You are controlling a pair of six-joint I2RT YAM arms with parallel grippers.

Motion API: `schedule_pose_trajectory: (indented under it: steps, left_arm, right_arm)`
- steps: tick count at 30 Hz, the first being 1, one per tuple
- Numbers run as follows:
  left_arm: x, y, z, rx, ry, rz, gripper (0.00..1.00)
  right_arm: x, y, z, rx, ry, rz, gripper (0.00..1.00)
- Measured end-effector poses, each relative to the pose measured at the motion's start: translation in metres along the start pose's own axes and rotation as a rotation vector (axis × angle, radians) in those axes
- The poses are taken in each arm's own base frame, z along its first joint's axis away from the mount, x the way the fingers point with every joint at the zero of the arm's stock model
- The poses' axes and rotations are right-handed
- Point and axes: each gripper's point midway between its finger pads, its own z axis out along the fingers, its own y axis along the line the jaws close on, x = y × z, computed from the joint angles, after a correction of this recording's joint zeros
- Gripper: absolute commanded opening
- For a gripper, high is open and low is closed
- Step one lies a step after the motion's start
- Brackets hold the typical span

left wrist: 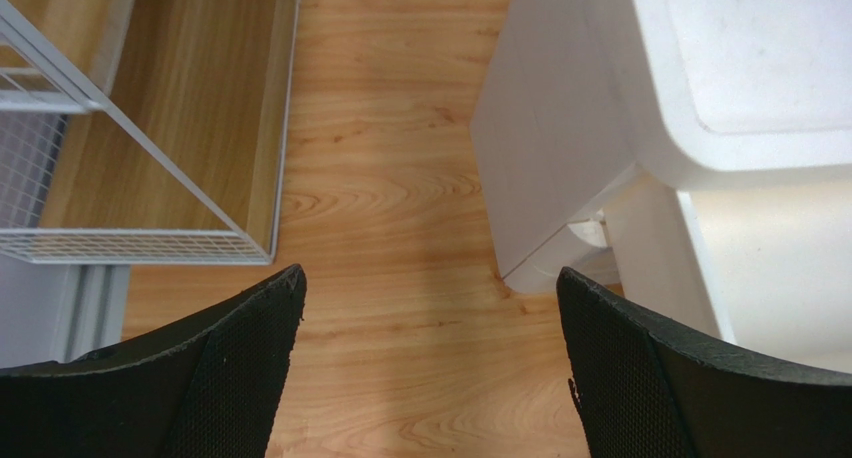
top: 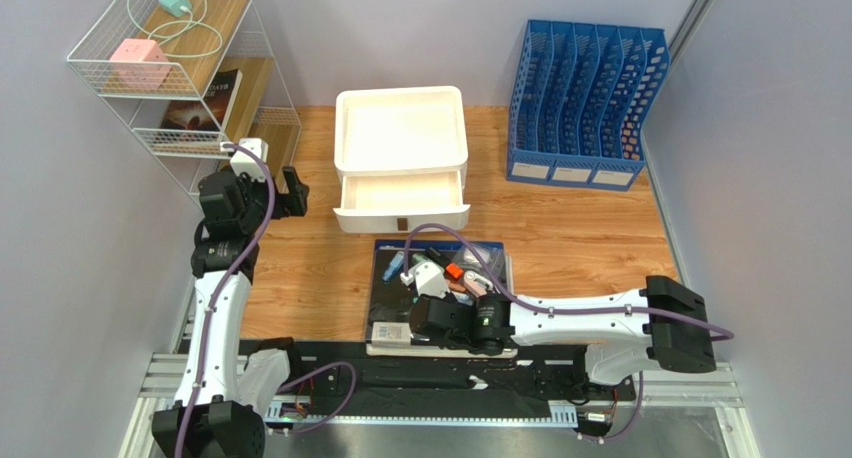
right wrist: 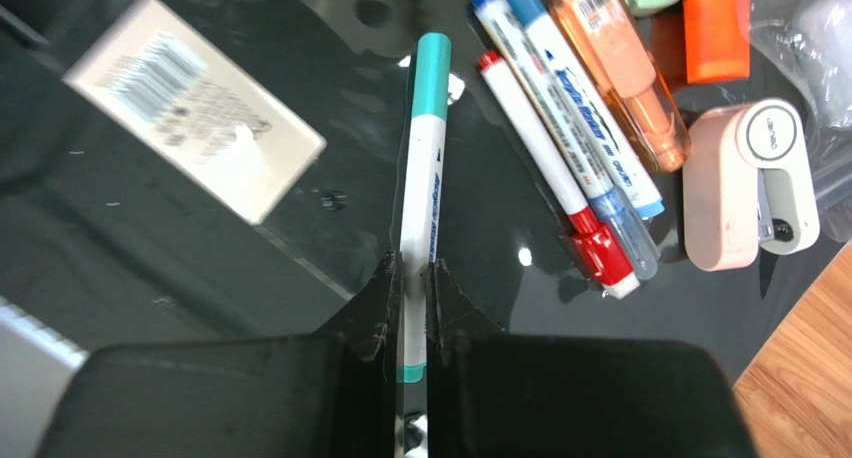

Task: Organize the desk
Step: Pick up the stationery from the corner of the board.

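The desk [top: 570, 233] is a light wooden tabletop. A dark glossy book [top: 392, 308] lies at its near middle with pens and small items on top. My right gripper [right wrist: 413, 263] is shut on a white marker with a teal cap [right wrist: 425, 148], which points away from the jaws just above the book [right wrist: 150, 268]. Beside it lie a red marker [right wrist: 545, 168], a blue marker [right wrist: 570, 108], an orange tube [right wrist: 620, 88] and a pink stapler [right wrist: 750, 183]. My left gripper [left wrist: 430, 273] is open and empty over bare desk [left wrist: 390, 208], between the wire shelf and the drawer unit.
A white drawer unit [top: 400, 128] stands at the middle back with its lower drawer [top: 400, 191] pulled open. A blue file rack [top: 585, 103] is at the back right. A white wire shelf [top: 180, 78] with a pink cube [top: 138, 60] stands at the back left.
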Motion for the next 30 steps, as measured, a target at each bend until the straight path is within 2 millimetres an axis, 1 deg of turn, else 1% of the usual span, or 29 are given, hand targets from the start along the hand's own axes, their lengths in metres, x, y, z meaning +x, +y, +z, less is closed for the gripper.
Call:
schedule_pose_trajectory:
  steps: [1,3,5,7,10,13,14,15,16,17,19,21,22,23,24,25,26,27,28,30]
  left_arm:
    - [0.009,0.0,0.002,0.004,0.018,-0.005,0.99]
    - [0.025,0.0,0.006,0.009,0.049,-0.014,0.99]
    - [0.041,0.002,0.01,0.009,0.084,-0.024,0.99]
    - [0.05,0.003,0.014,0.012,0.108,-0.032,0.99]
    - [0.053,0.003,0.018,0.018,0.113,-0.037,1.0]
    - [0.052,0.002,0.019,0.026,0.103,-0.04,0.99]
    - [0.052,0.001,0.02,0.029,0.1,-0.04,0.99]
    - [0.051,0.001,0.02,0.029,0.099,-0.04,0.99]
    - [0.051,0.001,0.02,0.028,0.096,-0.041,0.99]
    - [0.051,0.002,0.02,0.027,0.093,-0.04,0.99]
    - [0.051,0.003,0.021,0.025,0.09,-0.041,0.99]
    - [0.052,0.004,0.021,0.023,0.09,-0.043,0.99]
    - [0.052,0.004,0.021,0.022,0.09,-0.044,0.99]
    - [0.052,0.004,0.021,0.023,0.089,-0.044,0.99]
    - [0.052,0.004,0.021,0.025,0.088,-0.045,1.0]
    - [0.052,0.004,0.021,0.028,0.086,-0.046,0.99]
    - [0.051,0.003,0.022,0.029,0.082,-0.046,0.99]
    - [0.05,0.003,0.022,0.029,0.08,-0.045,0.99]
    - [0.05,0.003,0.022,0.03,0.077,-0.045,0.99]
    - [0.05,0.004,0.022,0.031,0.074,-0.045,0.99]
  right_arm:
    - [-0.005,0.003,-0.004,-0.008,-0.003,-0.001,0.0]
    - [-0.021,0.013,-0.015,-0.035,-0.022,0.007,0.0]
    - [-0.045,0.023,-0.029,-0.069,-0.065,0.024,0.0]
    - [-0.065,0.03,-0.042,-0.095,-0.107,0.037,0.0]
    - [-0.094,0.031,-0.061,-0.096,-0.169,0.035,0.0]
    - [-0.126,0.024,-0.083,-0.06,-0.247,0.006,0.0]
    - [-0.141,0.022,-0.093,-0.052,-0.284,0.004,0.0]
    - [-0.151,0.021,-0.1,-0.05,-0.307,0.003,0.01]
    - [-0.165,0.02,-0.109,-0.053,-0.339,0.006,0.07]
    - [-0.178,0.019,-0.117,-0.056,-0.369,0.013,0.21]
    - [-0.188,0.015,-0.119,-0.049,-0.396,0.021,0.27]
    - [-0.185,0.009,-0.106,-0.014,-0.377,0.006,0.58]
    - [-0.18,0.008,-0.091,0.005,-0.355,0.007,0.73]
    - [-0.17,0.007,-0.071,0.026,-0.316,0.001,0.79]
    - [-0.159,0.006,-0.052,0.051,-0.275,-0.006,0.82]
    - [-0.143,0.006,-0.03,0.08,-0.219,-0.026,0.85]
    - [-0.126,0.004,-0.006,0.112,-0.159,-0.045,0.86]
    - [-0.109,0.002,0.012,0.138,-0.107,-0.062,0.86]
    - [-0.094,-0.001,0.027,0.161,-0.063,-0.073,0.86]
    - [-0.077,-0.002,0.042,0.18,-0.018,-0.084,0.84]
